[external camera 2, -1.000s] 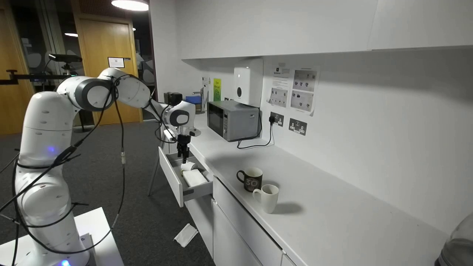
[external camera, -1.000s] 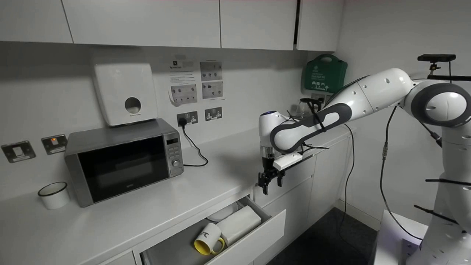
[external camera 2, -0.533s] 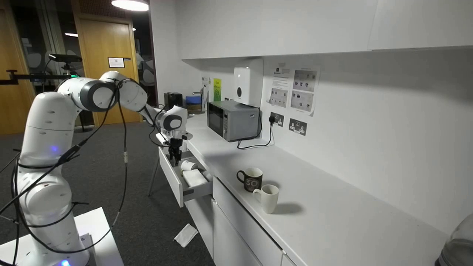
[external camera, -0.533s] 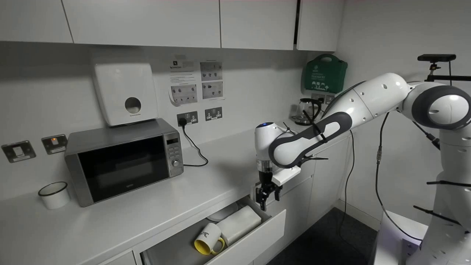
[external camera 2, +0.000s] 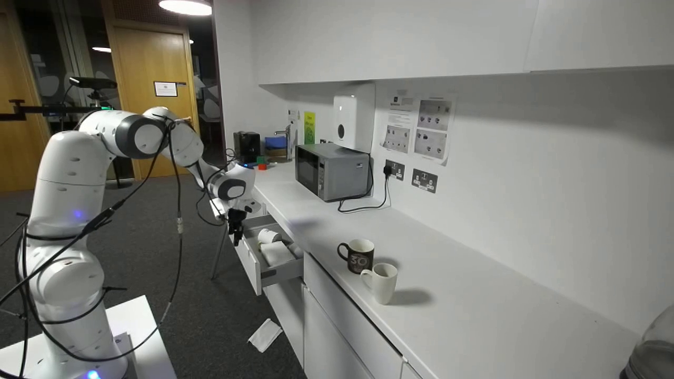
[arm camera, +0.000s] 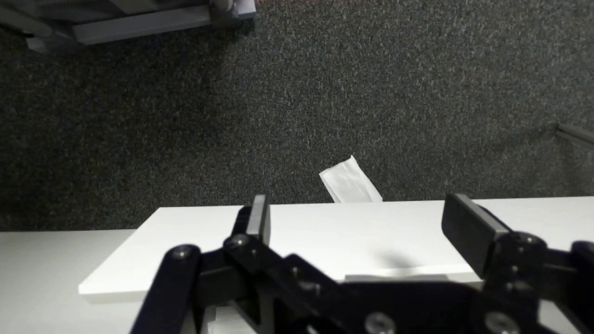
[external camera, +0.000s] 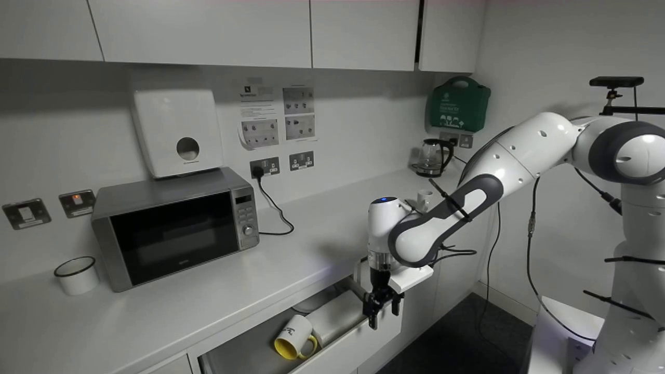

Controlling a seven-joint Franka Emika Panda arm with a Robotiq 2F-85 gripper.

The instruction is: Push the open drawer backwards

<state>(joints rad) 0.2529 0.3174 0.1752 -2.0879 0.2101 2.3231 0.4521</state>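
Observation:
The white drawer (external camera: 358,347) stands pulled out from under the counter; it also shows in an exterior view (external camera 2: 248,265). It holds a white mug with a yellow inside (external camera: 294,336) and a white box (external camera: 335,318). My gripper (external camera: 385,318) points down just outside the drawer's front panel, near its outer face; it shows from the far side too (external camera 2: 236,242). In the wrist view, the two fingers (arm camera: 362,220) are wide apart with nothing between them, and the drawer's white front panel (arm camera: 325,232) lies below and behind them. I cannot tell whether they touch it.
The counter (external camera: 291,259) edge runs above the drawer. A microwave (external camera: 176,228), an enamel mug (external camera: 77,278) and a glass kettle (external camera: 430,158) stand on it. A black mug (external camera 2: 359,256) and a white mug (external camera 2: 383,284) stand nearer. White paper (external camera 2: 265,335) lies on the floor.
My gripper has moved down and outward, from above the drawer's inside to the outer side of its front panel. The drawer and its contents have not moved.

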